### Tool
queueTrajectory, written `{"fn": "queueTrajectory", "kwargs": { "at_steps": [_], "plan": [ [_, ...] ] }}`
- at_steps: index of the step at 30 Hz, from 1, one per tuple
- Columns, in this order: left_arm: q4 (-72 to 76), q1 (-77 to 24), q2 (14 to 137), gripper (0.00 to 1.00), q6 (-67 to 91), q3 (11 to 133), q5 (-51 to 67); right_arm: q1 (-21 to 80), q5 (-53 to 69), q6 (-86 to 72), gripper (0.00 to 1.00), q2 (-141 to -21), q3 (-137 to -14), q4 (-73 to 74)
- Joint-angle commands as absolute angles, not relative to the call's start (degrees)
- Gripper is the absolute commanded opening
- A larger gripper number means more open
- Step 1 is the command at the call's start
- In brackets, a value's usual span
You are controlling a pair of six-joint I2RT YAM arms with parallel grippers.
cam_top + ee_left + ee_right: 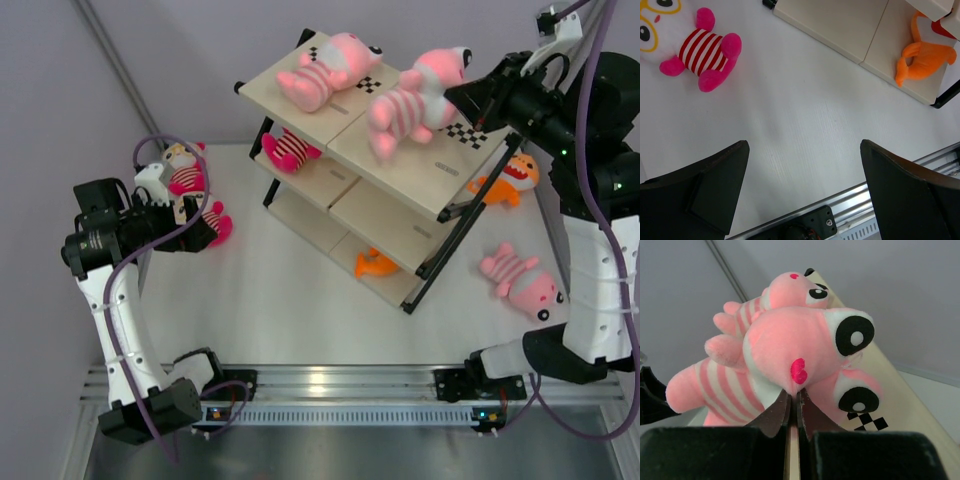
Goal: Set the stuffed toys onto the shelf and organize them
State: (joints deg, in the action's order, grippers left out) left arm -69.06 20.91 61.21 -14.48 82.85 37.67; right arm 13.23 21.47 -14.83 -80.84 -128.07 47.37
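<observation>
Toy (805, 345) at right end effector (794, 393) tips

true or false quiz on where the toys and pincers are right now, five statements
1. The shelf's top board carries two pale-pink toys. True.
2. The left pincer is clamped on a toy. False: it is open, with nothing between its fingers.
3. An orange toy lies on the bottom board. True.
4. The middle board is bare. False: a hot-pink striped toy lies there.
5. The right pincer is wide open. False: it is shut on the nearer pale-pink toy's head.
</observation>
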Motion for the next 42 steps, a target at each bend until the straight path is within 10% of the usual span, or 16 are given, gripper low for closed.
{"fn": "queueTrajectory", "kwargs": {
  "at_steps": [1, 6, 11, 13, 24, 35, 42],
  "plan": [
    [-67.1, 20.8, 59.3, 0.99, -15.4, 82.8, 38.6, 15.0, 15.8, -16.3, 0.0, -81.3, -130.2, 50.0],
    [-67.1, 20.9, 58.9, 0.99, -15.4, 82.7, 37.6, 16.5, 15.6, -15.1, 0.0, -83.6, -130.4, 51.9],
    [-67.1, 20.8, 58.7, 0.99, -15.2, 82.6, 38.5, 18.4, 13.6, -14.6, 0.58, -85.4, -130.7, 49.1],
    [-67.2, 20.8, 58.5, 0.99, -15.4, 82.4, 38.3, 19.1, 11.5, -13.9, 0.64, -85.5, -131.0, 48.2],
    [-67.1, 20.8, 58.7, 0.99, -15.6, 81.9, 38.8, 20.2, 9.4, -13.3, 0.69, -82.7, -121.7, 39.9],
    [-67.1, 20.8, 58.0, 0.99, -16.2, 81.7, 37.7, 20.3, 13.5, -15.3, 0.5, -89.1, -122.6, 30.8],
    [-67.1, 20.7, 58.3, 0.99, -16.3, 81.6, 37.4, 20.0, 13.5, -9.6, 0.71, -93.1, -131.6, 35.8]
  ]
}}
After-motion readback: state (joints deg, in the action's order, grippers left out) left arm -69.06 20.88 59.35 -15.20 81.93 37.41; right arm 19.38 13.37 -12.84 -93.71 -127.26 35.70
